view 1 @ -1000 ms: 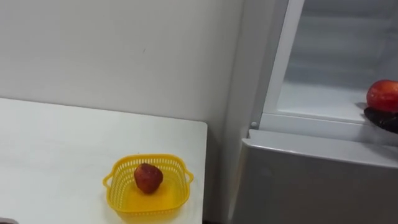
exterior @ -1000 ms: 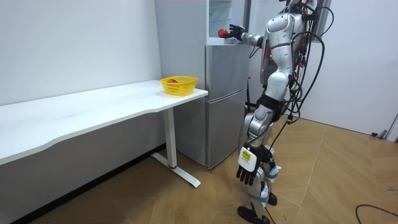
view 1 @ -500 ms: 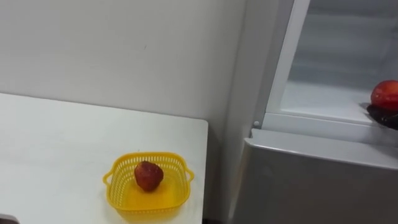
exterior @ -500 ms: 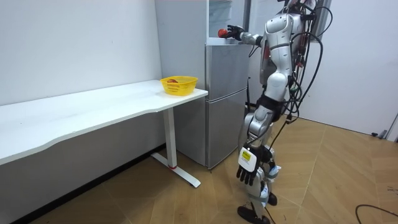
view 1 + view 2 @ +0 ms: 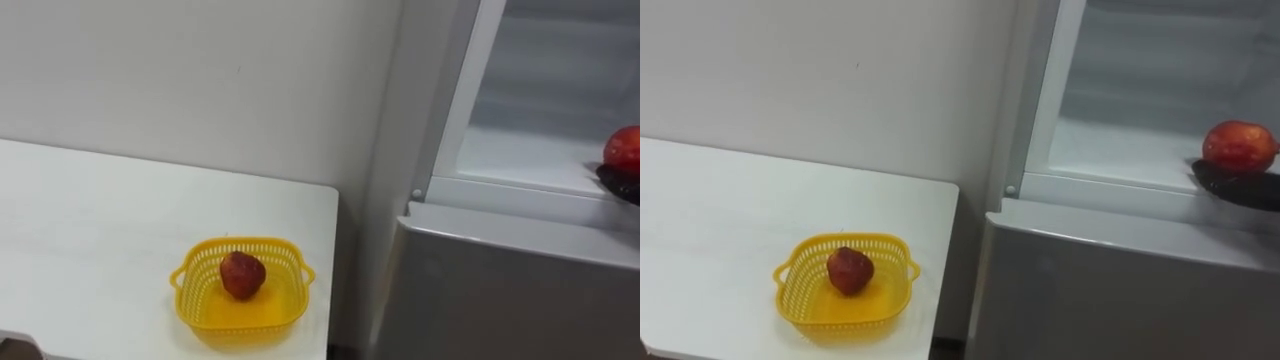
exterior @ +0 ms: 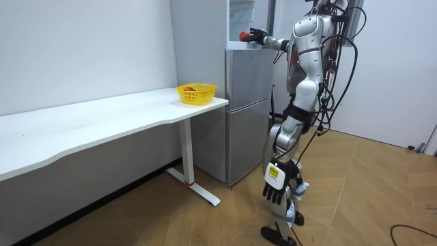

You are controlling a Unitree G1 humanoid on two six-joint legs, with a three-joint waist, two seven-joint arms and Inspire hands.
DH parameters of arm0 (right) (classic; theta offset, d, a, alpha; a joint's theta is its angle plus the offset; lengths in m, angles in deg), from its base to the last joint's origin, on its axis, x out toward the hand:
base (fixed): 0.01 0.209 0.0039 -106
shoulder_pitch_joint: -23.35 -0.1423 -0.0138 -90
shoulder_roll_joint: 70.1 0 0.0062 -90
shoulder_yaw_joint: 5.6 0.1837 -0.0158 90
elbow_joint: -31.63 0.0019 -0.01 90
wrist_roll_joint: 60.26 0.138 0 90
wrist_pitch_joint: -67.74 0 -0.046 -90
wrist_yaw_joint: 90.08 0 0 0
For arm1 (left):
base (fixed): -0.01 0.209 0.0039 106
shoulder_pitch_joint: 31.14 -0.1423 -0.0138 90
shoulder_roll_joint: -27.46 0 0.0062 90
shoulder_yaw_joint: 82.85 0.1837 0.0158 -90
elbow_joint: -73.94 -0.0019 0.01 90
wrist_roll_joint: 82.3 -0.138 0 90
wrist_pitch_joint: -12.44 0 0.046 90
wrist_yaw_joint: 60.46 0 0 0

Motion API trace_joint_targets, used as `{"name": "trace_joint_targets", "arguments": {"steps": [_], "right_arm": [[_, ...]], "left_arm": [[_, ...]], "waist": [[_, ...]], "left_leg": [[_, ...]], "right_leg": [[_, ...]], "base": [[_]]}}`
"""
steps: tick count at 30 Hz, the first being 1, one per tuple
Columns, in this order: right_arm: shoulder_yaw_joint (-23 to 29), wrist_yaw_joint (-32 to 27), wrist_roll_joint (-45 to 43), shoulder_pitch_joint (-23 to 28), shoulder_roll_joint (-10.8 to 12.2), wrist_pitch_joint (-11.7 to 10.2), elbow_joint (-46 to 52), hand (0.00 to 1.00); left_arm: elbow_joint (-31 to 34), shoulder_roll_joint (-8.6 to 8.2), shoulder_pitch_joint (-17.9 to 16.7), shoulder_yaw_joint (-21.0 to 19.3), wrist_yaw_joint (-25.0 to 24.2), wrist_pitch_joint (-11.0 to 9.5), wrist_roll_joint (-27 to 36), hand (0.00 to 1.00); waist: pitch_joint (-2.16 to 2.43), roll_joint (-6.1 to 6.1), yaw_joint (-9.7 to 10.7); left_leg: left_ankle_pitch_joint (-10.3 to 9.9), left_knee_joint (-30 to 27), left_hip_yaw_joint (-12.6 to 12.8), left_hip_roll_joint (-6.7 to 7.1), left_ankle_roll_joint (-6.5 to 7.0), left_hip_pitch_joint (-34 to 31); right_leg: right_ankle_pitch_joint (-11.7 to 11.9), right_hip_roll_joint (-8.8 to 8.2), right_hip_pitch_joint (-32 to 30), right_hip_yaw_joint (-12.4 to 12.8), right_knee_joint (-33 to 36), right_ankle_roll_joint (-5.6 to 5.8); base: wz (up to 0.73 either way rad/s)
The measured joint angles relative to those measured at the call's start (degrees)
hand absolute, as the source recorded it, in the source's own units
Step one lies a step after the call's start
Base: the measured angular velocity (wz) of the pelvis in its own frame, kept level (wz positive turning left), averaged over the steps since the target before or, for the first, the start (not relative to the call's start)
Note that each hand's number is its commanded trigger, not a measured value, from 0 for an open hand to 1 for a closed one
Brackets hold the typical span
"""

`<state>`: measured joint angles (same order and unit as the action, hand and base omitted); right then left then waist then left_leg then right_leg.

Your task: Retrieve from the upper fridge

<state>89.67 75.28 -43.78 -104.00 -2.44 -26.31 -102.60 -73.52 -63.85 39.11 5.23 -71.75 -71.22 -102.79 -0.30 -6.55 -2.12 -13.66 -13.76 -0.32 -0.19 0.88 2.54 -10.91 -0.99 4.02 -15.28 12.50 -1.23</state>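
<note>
Your right hand [image 5: 1243,188] reaches into the open upper fridge [image 5: 1140,95], and the red apple [image 5: 1238,146] sits right on top of it; you can't tell whether it grips. Well to its left, a yellow basket [image 5: 803,305] on the white table [image 5: 700,220] holds another red fruit [image 5: 849,270]. Your left hand [image 6: 274,193] hangs loose and relaxed beside your leg.

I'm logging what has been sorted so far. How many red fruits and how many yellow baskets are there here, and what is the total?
Red fruit: 2 (basket fruit; fridge fruit just above the right hand)
Yellow basket: 1
Total: 3
</note>
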Motion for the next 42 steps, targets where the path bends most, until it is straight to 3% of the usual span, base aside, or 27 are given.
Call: {"name": "trace_joint_targets", "arguments": {"steps": [7, 21, 39, 40, 41, 42], "right_arm": [[-2.5, 2.6, 2.0, -2.3, -1.4, -2.2, -4.6, 0.00], [-4.1, 5.0, 3.7, -2.3, -2.5, -2.8, -4.8, 0.00], [-6.5, 6.2, 6.2, -2.3, -3.8, -2.7, -5.1, 0.00], [-6.5, 6.2, 6.2, -2.3, -3.8, -2.7, -5.1, 0.67], [-6.6, 6.2, 6.2, -2.3, -3.8, -2.7, -5.1, 1.00], [-6.6, 6.2, 6.2, -2.3, -3.8, -2.6, -5.1, 1.00]], "left_arm": [[-0.7, 0.46, 0.1, 1.2, 0.0, -0.3, 0.3, 0.00], [-2.0, 0.78, 0.2, 2.9, 0.6, -0.5, 2.1, 0.00], [-3.3, 1.65, 0.2, 5.4, 0.4, -0.5, 2.9, 0.00], [-3.3, 1.66, 0.2, 5.5, 0.4, -0.5, 2.9, 0.00], [-3.3, 1.66, 0.2, 5.4, 0.4, -0.5, 2.9, 0.00], [-3.4, 1.67, 0.2, 5.4, 0.3, -0.5, 2.9, 0.00]], "waist": [[-0.03, 0.17, -0.1], [0.05, 0.28, 0.0], [-0.11, -0.50, 0.0], [-0.14, -0.57, 0.0], [-0.12, -0.63, -0.1], [-0.12, -0.68, -0.1]], "left_leg": [[0.1, -0.1, -0.2, -0.11, -0.14, -0.3], [0.2, 0.0, -0.2, -0.26, -0.35, -0.3], [0.3, 0.0, -0.2, -0.20, -0.47, -0.3], [0.3, 0.0, -0.2, -0.20, -0.49, -0.3], [0.3, 0.0, -0.1, -0.19, -0.50, -0.3], [0.3, 0.0, 0.0, -0.19, -0.53, -0.3]], "right_leg": [[0.0, 0.02, -0.2, -0.6, 0.2, -0.01], [0.0, 0.13, -0.3, -0.7, 0.2, -0.05], [-0.4, 0.08, -0.3, -0.7, 0.2, -0.65], [-0.4, 0.08, -0.3, -0.7, 0.2, -0.71], [-0.4, 0.07, -0.3, -0.7, 0.2, -0.74], [-0.5, 0.08, -0.3, -0.7, 0.2, -0.77]], "base": [[0.01], [0.00], [0.00], [0.00], [0.00], [0.00]]}}
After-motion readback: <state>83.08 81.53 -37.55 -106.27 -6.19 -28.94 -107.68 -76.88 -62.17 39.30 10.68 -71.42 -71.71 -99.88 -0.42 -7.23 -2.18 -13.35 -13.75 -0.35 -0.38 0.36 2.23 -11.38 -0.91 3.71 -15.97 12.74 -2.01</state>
